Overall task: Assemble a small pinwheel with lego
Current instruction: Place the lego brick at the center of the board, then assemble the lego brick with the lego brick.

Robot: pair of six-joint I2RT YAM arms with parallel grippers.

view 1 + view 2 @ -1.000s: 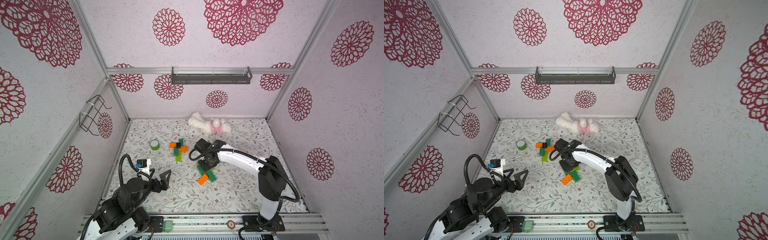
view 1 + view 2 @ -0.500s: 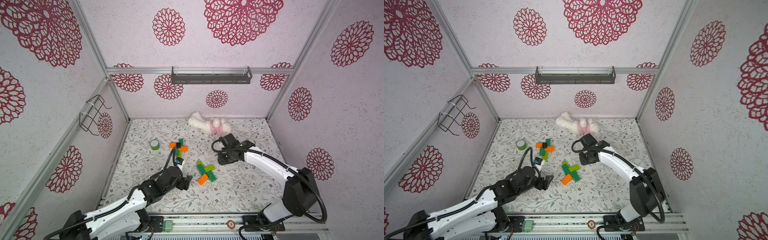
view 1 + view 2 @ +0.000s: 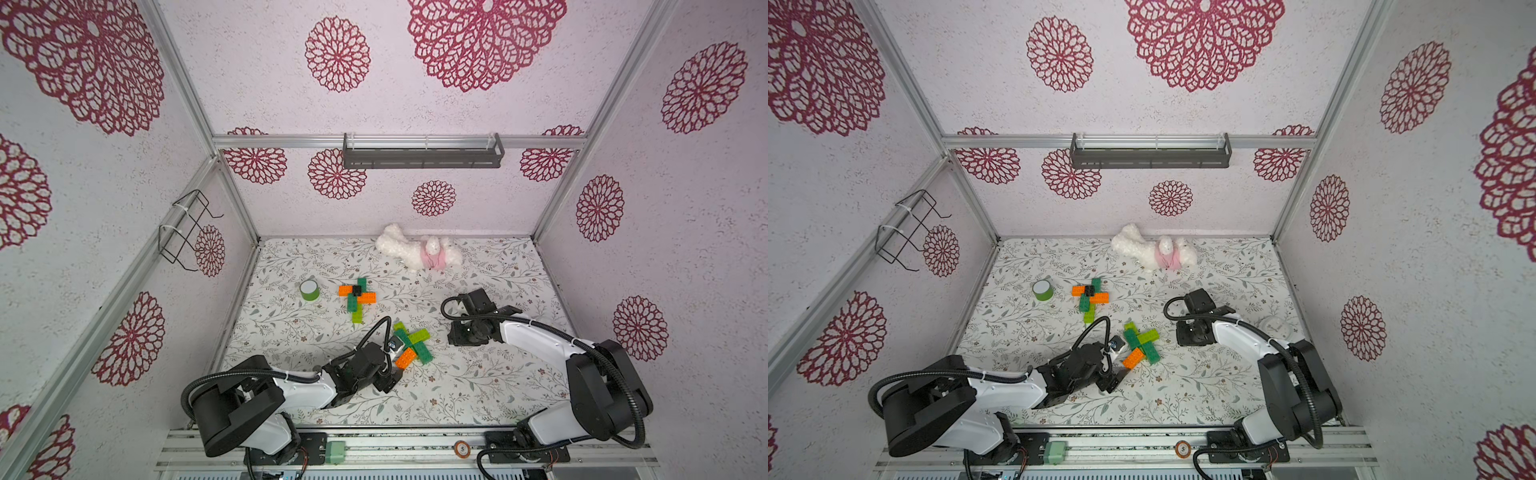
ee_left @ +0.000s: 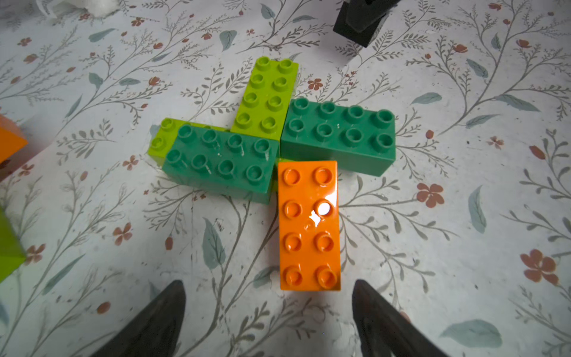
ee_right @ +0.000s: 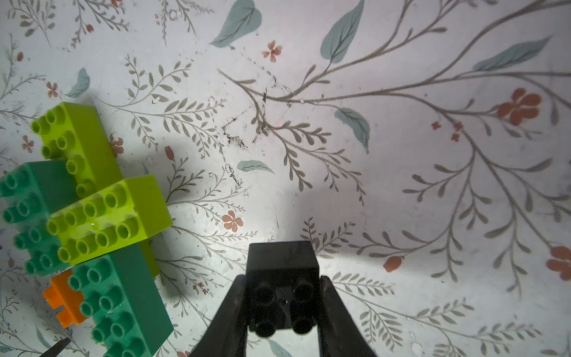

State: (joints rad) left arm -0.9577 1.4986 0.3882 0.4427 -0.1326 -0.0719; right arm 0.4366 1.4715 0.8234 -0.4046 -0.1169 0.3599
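A cross of lego [image 3: 409, 347] lies on the floral mat, seen in both top views. It is made of two dark green bricks [image 4: 221, 163], lime green bricks [image 4: 267, 95] and an orange brick [image 4: 309, 225]. My left gripper [image 4: 268, 296] is open just short of the orange brick's near end, its fingers apart on either side. My right gripper [image 5: 282, 306] is shut on a black square lego brick [image 5: 282, 265], low over the mat to the right of the cross [image 5: 92, 235]. A second lego pinwheel [image 3: 356, 293] with a black centre lies further back.
A green tape roll [image 3: 309, 289] stands at the back left beside the far pinwheel. A white plush toy [image 3: 419, 251] lies against the back wall. A clear round lid [image 3: 1275, 327] sits near the right wall. The enclosure walls close in at the left, right and back.
My left arm swung from the front left corner up to the cross, its jaws narrowing a little. My right arm pulled away from over the cross toward the right.
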